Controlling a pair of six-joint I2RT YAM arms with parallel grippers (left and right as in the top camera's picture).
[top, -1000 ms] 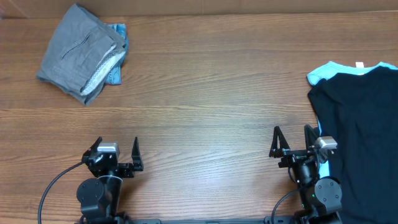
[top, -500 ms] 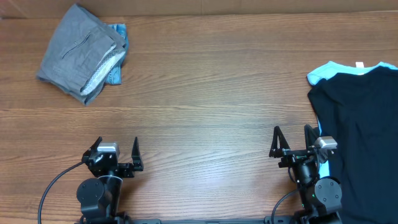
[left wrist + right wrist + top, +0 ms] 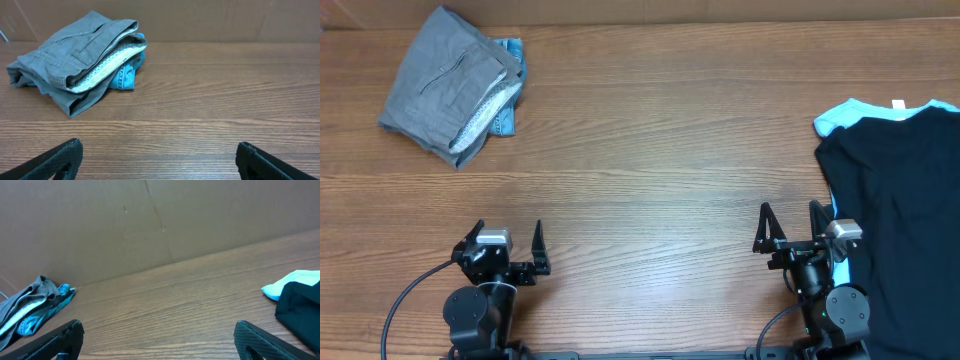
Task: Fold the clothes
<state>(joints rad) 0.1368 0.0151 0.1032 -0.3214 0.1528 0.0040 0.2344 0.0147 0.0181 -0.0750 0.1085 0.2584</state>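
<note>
Far left: grey shorts (image 3: 445, 85) on denim shorts (image 3: 509, 50) | right: tee (image 3: 900, 220) over blue garment (image 3: 840, 115) | near: left tool (image 3: 508, 235), right tool (image 3: 789, 215) wide open, empty

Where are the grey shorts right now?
In the overhead view, the grey shorts lie bunched in the far left corner of the table, well ahead of the left gripper, with blue denim shorts peeking out at their right edge.

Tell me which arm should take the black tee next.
Right, probably. The black tee lies beside the right gripper, which is open and empty. The left gripper is far off, nearer the folded grey shorts.
</note>
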